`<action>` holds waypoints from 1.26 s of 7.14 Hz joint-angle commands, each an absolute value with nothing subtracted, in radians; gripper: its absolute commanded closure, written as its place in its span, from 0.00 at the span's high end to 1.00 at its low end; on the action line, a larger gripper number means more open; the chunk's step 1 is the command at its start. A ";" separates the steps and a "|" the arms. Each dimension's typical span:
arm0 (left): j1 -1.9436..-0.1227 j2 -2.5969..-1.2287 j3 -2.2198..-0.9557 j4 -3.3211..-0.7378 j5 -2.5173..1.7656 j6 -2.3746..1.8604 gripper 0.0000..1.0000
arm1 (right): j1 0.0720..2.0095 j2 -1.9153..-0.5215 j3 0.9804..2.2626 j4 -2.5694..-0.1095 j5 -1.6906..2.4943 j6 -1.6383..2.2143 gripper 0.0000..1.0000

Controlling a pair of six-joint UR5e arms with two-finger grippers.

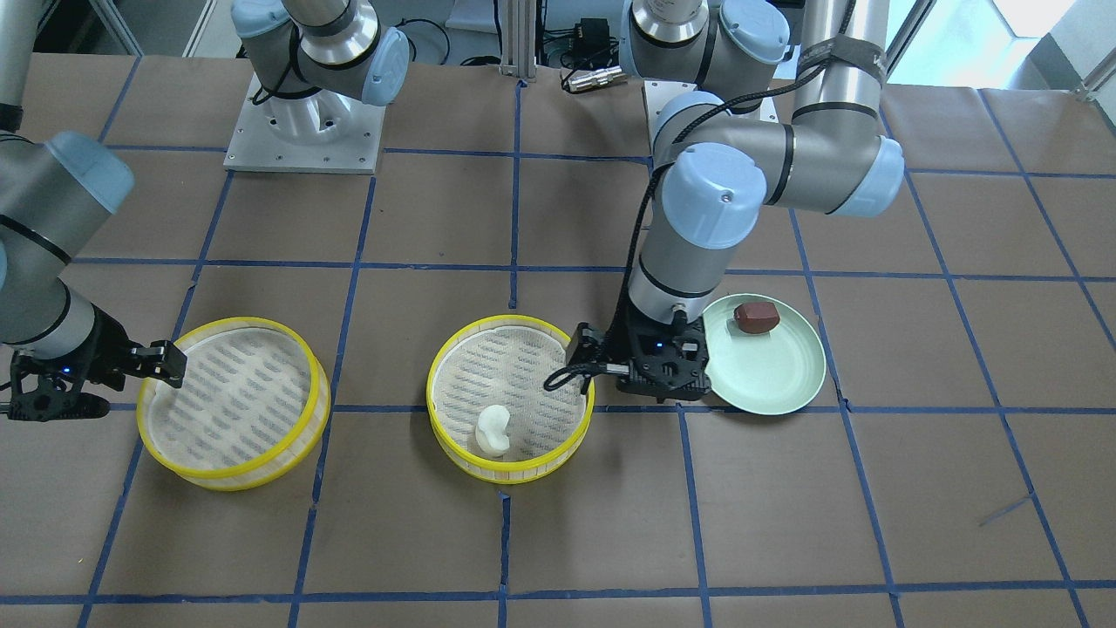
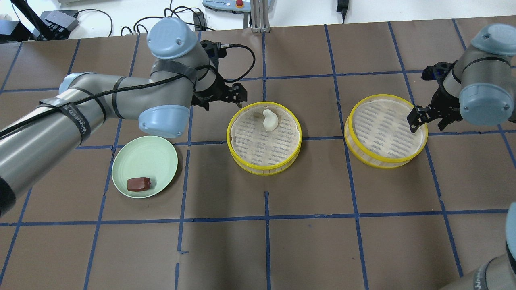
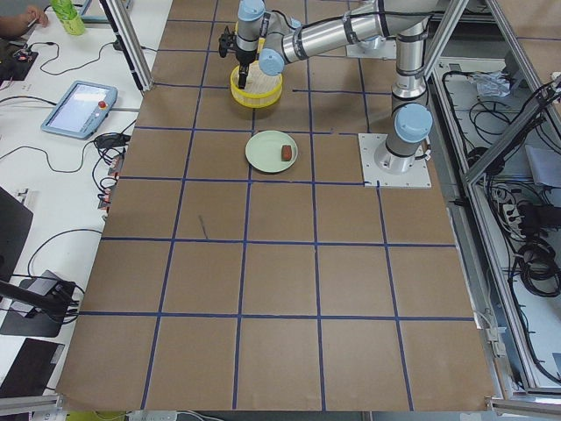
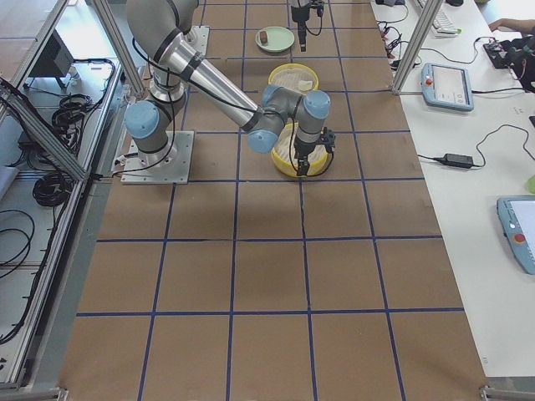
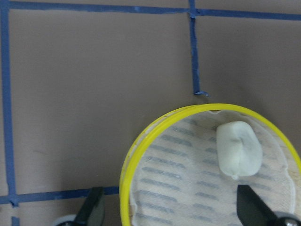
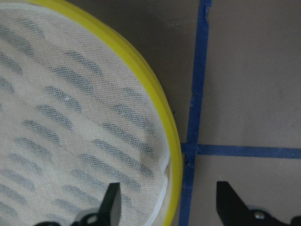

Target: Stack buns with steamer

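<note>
Overhead exterior: white bun (image 2: pixel 269 120) in middle steamer (image 2: pixel 264 171), reddish-brown bun (image 2: pixel 138 184) on green plate (image 2: pixel 149 157). Left gripper (image 5: pixel 170 205), jaws apart, hovers above the middle steamer's rim; right gripper (image 6: pixel 170 200) straddles the other steamer (image 2: pixel 379 162)

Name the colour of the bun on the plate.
The bun is reddish-brown, clearest in the overhead exterior view.

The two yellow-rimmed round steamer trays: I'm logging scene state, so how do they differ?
The middle yellow-rimmed steamer tray holds the smooth white bun; the yellow-rimmed steamer tray on the robot's right is empty. The middle tray lies nearer the pale green round plate; the right tray lies farther from it. Shared: same shape and mesh liner. The open left gripper hovers above the middle tray's rim, the open right gripper straddles the right tray's.
</note>
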State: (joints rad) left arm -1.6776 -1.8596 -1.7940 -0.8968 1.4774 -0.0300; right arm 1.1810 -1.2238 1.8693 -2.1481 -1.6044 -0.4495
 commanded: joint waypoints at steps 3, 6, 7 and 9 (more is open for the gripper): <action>-1.308 -1.752 -2.090 -0.914 1.476 0.450 1.00 | 1.181 -1.203 1.867 -2.164 -1.609 -0.448 0.11; -1.247 -1.764 -2.157 -0.920 1.480 0.483 1.00 | 1.181 -1.215 1.832 -2.137 -1.605 -0.436 0.07; -1.247 -1.767 -2.161 -0.923 1.482 0.474 1.00 | 1.195 -1.229 1.794 -2.081 -1.600 -0.411 0.07; -1.247 -1.769 -2.160 -0.974 1.482 0.420 0.88 | 1.286 -1.276 1.741 -1.962 -1.482 -0.321 0.07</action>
